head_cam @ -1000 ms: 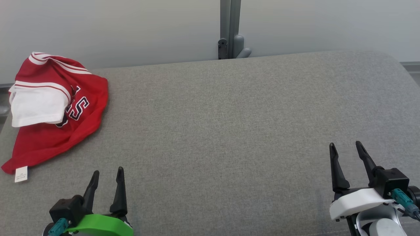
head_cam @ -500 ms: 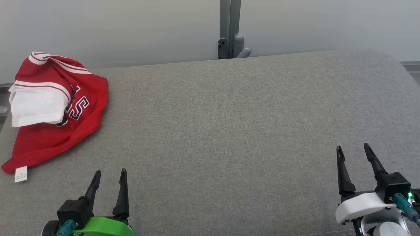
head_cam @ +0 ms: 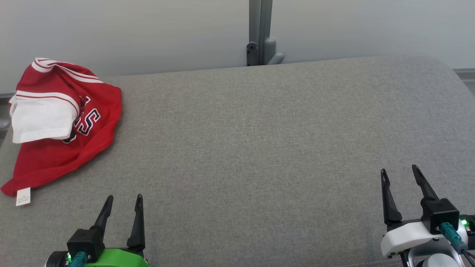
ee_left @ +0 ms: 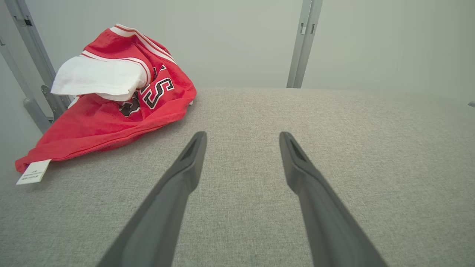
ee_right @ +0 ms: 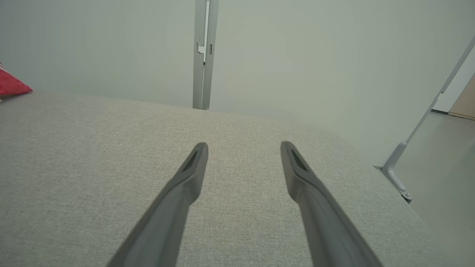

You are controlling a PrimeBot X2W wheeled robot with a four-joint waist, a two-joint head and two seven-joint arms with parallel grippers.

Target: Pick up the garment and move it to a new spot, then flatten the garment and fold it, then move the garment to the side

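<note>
The garment (head_cam: 55,148) is a red jersey with white sleeve, striped trim and dark lettering, lying crumpled at the far left of the grey padded surface (head_cam: 259,148); a white label hangs at its near corner. In the left wrist view the garment (ee_left: 96,122) lies up and to the left of the fingers. My left gripper (head_cam: 124,198) stands open near the front left edge, empty and apart from the garment. My right gripper (head_cam: 400,170) stands open and empty at the front right. In the right wrist view a red tip of the garment (ee_right: 11,86) shows at the left edge.
A pale wall runs behind the surface, with a grey upright post (head_cam: 260,33) at the back middle. The surface's right edge drops to the floor, where a slanted metal strut (ee_right: 419,144) stands. Grey frame bars (ee_left: 29,74) stand behind the garment on the left.
Both grippers have drawn back toward the near edge, lower in the head view, staying open. The garment has not moved.
</note>
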